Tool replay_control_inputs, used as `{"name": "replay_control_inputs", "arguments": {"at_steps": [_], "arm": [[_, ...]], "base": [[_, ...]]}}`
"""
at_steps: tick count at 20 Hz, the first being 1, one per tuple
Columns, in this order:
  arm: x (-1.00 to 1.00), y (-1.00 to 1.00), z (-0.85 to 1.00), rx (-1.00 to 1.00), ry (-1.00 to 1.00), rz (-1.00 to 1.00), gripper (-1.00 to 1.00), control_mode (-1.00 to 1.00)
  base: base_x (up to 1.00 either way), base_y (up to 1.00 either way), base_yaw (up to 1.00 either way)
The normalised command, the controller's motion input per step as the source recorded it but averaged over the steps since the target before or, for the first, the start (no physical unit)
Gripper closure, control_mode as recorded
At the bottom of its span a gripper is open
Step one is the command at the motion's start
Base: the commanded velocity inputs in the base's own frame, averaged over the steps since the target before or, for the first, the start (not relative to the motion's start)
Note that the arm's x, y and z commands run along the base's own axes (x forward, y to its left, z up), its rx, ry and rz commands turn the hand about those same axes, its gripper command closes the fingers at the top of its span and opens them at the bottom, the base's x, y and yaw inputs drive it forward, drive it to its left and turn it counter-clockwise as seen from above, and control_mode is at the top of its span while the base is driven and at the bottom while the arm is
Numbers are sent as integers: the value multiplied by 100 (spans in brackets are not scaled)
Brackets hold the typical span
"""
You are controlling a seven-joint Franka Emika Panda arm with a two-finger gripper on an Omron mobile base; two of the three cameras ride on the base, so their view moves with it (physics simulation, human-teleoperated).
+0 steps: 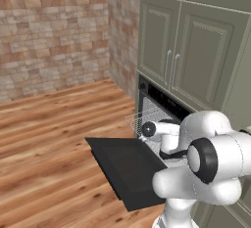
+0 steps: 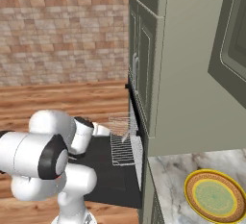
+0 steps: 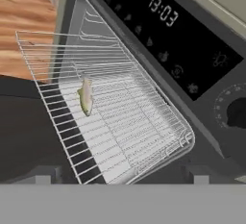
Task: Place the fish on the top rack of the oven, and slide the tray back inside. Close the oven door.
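The fish (image 3: 86, 95), small and pale grey-green, lies on the top rack (image 3: 129, 117), a silver wire grid pulled partly out of the oven (image 3: 178, 35). My gripper (image 3: 121, 176) hovers in front of the rack, open, with nothing between its fingertips (image 3: 44, 175); the fish is apart from them, on the rack. The oven door (image 1: 130, 171) hangs open and flat below the rack (image 1: 138, 121). From the right base view the rack (image 2: 120, 122) juts out over the door (image 2: 103, 172).
Grey-green cabinets (image 1: 191, 51) stand above the oven. A second wire shelf (image 2: 122, 153) sits lower in the oven. A yellow plate with an orange rim (image 2: 214, 196) rests on the marble counter (image 2: 168, 180) to the right. Wooden floor (image 1: 49, 139) spreads to the left.
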Motion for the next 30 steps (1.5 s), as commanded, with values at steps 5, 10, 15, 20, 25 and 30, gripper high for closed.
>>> {"name": "replay_control_inputs", "arguments": {"at_steps": [5, 10, 15, 20, 25, 30], "arm": [[-6, 32, 54, -2, 3, 2, -100, -100], [0, 48, -5, -13, 15, 8, -100, -100], [0, 44, -58, -21, 22, 10, -100, -100], [0, 14, -66, -21, 10, 8, -100, -100], [4, 0, -36, -11, 0, 0, -100, -100], [16, -14, -25, -7, 0, 0, -100, -100]], "base": [[0, 0, 0], [0, 0, 0], [0, 0, 0], [0, 0, 0], [0, 0, 0], [0, 0, 0]]}}
